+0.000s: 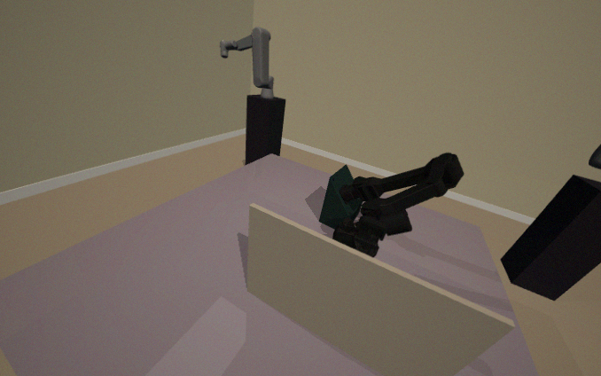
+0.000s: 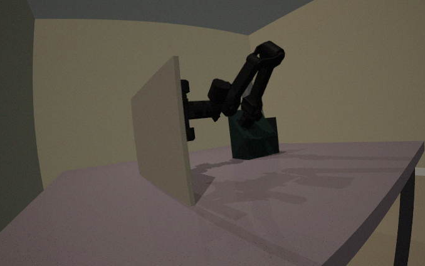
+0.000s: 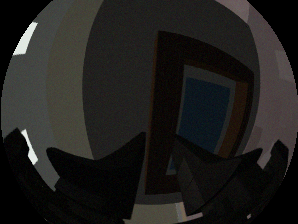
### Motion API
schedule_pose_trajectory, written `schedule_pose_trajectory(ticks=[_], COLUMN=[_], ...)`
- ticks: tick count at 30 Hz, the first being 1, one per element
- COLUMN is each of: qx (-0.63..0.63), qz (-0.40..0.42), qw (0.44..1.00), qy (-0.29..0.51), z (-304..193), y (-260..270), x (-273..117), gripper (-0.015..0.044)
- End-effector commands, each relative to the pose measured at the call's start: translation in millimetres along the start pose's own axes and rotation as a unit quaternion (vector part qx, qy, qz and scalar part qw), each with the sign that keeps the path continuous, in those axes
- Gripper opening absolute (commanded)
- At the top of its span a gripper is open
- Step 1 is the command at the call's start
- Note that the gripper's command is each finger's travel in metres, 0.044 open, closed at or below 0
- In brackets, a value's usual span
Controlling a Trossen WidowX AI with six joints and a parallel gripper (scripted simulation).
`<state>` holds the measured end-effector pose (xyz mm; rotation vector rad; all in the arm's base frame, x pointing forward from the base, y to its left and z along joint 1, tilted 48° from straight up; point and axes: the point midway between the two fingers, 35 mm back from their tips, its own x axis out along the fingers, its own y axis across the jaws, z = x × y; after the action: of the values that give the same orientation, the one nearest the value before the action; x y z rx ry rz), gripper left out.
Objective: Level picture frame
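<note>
The picture frame shows in the wrist view, with dark brown rails, a grey border and a blue picture. It hangs in front of the grey face of the upright panel. My gripper is slightly open. Its two black fingertips stand either side of the frame's long rail nearest the panel's top edge, with a little slack. In the exterior view the gripper is close to the panel's far face, its tips hidden. The screw and notched strip are hidden. I cannot tell whether the frame is level.
The panel stands on the pinkish table. My arm's dark green base is behind the panel. Two grey arms on dark pedestals stand beyond the table's edges.
</note>
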<state>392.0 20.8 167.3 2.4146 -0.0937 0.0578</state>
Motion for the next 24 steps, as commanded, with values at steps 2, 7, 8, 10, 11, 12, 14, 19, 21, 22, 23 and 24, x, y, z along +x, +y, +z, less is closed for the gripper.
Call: schedule_pose_trajectory(ticks=[2,7,8,10,11,12,14,19,21,22,23,24], qx=[-0.002,-0.004,-0.010,-0.031,-0.043,-0.055,-0.079,-0.095,-0.086,-0.087,-0.089,-0.091], qz=[0.000,0.000,0.000,0.000,0.000,0.000,-0.001,-0.001,-0.002,-0.002,-0.002,-0.002], qw=[1.000,1.000,1.000,1.000,0.999,0.998,0.997,0.995,0.996,0.996,0.996,0.996], qy=[0.000,0.000,0.000,-0.001,-0.001,-0.001,-0.002,-0.003,-0.002,-0.002,-0.002,-0.002], z=[0.0,-0.5,-1.6,-4.6,-5.2,-5.1,-2.8,0.6,-1.4,-2.1,-3.1,-4.4], y=[0.0,-0.1,-0.4,-1.6,-2.3,-3.0,-4.6,-5.9,-5.4,-3.2,0.4,4.8], x=[0.0,-2.0,-8.1,-31.3,-44.3,-57.2,-82.8,-100.6,-92.1,-92.1,-92.4,-92.9], gripper=[0.0236,0.0260,0.0260,0.0260,0.0260,0.0260,0.0260,0.0260,0.0260,0.0260,0.0260,0.0260])
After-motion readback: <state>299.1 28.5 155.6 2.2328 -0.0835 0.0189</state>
